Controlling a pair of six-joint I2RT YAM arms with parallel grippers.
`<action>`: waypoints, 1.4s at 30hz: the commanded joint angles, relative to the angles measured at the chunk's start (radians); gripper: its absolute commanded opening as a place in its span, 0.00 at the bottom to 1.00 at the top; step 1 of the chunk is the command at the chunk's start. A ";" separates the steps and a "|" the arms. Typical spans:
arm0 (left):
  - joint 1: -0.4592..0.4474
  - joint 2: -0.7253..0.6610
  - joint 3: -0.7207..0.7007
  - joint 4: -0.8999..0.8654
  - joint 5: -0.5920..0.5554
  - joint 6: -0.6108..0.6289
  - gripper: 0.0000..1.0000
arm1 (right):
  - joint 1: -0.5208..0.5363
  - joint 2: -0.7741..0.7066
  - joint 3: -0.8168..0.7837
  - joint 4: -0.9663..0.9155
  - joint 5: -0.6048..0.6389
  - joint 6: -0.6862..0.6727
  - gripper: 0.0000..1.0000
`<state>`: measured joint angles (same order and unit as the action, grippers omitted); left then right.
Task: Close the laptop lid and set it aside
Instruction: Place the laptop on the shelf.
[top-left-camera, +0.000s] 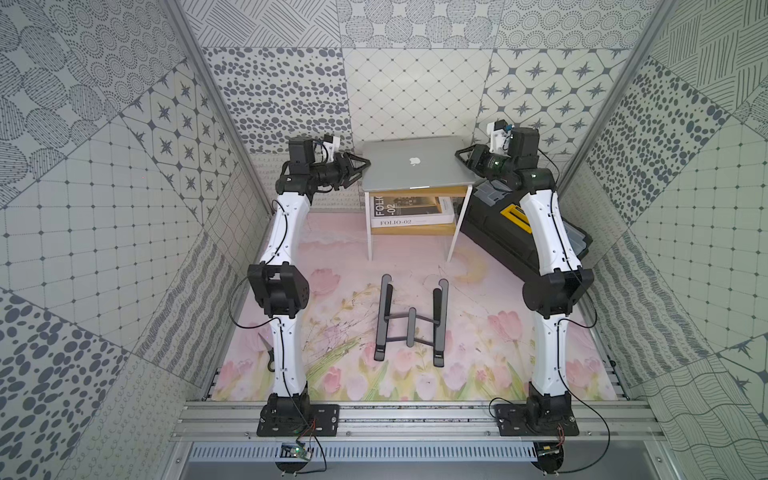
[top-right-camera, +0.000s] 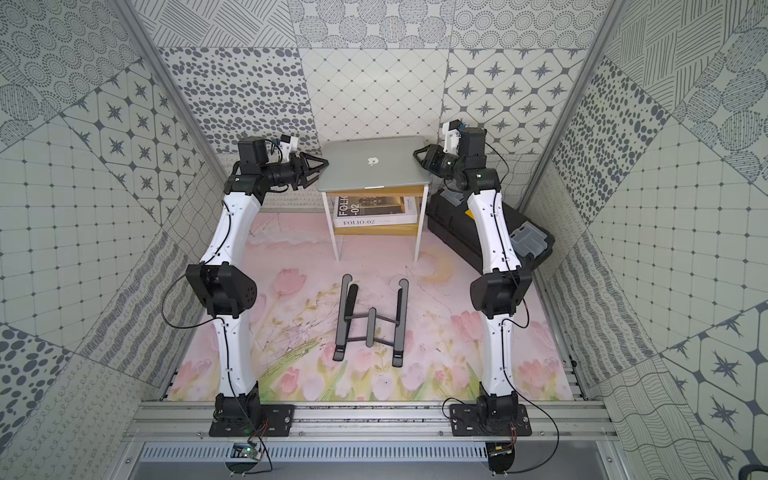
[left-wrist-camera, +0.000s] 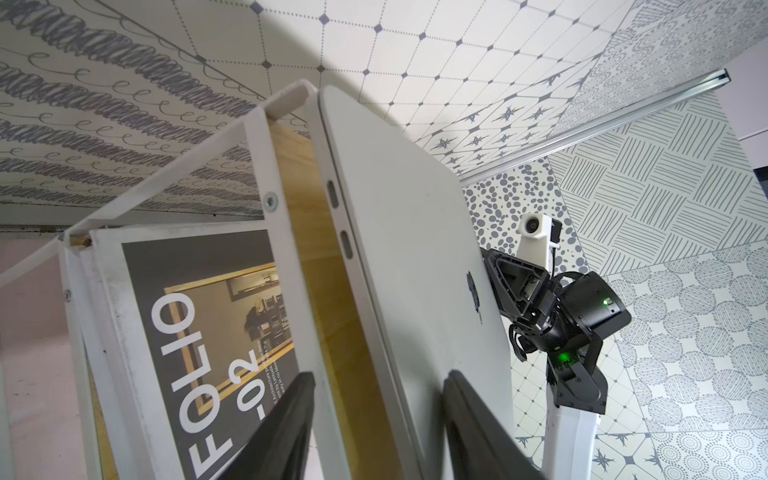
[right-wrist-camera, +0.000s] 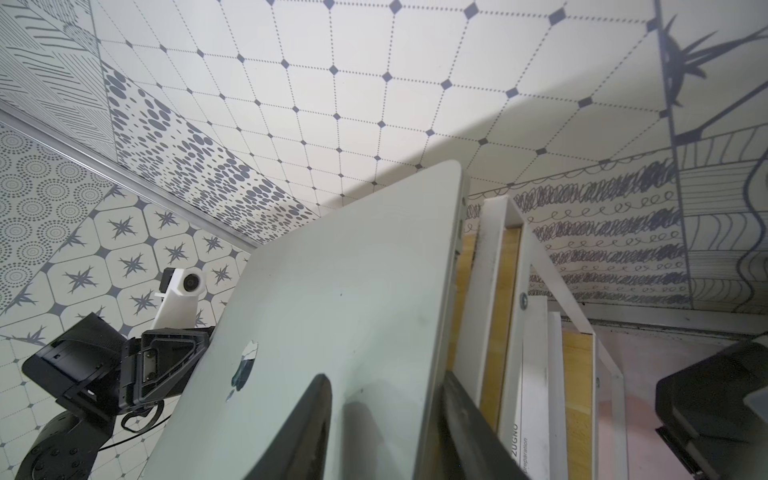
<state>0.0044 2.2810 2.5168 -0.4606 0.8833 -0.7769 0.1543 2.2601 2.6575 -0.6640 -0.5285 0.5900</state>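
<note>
The thin silver aluminium laptop (top-left-camera: 415, 176) lies shut on the small white-framed, wood-topped counter (top-left-camera: 368, 226) at the back, its lid (top-left-camera: 395, 156) flat with the apple logo up. My left gripper (top-left-camera: 363, 166) and my right gripper (top-left-camera: 462, 160) flank its side edges. Each has its jaws apart, straddling an edge, and I cannot tell whether they touch it.

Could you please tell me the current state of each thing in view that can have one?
laptop lid: shut flat, logo up.
laptop: closed, lying on the side table, not on the stand.
folding stand: unfolded on the mat, nothing on it.
toolbox: closed.
left gripper: open, fingers astride the laptop's edge.
right gripper: open, fingers astride the opposite edge.
</note>
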 joint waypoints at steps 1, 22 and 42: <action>0.014 -0.016 -0.003 -0.021 -0.018 0.018 0.54 | 0.017 -0.008 -0.006 0.047 0.009 -0.038 0.45; 0.036 -0.040 -0.003 -0.040 -0.038 0.046 0.70 | 0.011 -0.066 -0.074 0.031 0.075 -0.156 0.74; -0.032 -0.726 -0.450 -0.078 -0.548 0.398 0.99 | 0.042 -0.586 -0.432 -0.009 0.136 -0.281 0.97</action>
<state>0.0196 1.7329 2.2280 -0.5571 0.5861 -0.5808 0.1783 1.7569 2.3051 -0.6914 -0.4175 0.3611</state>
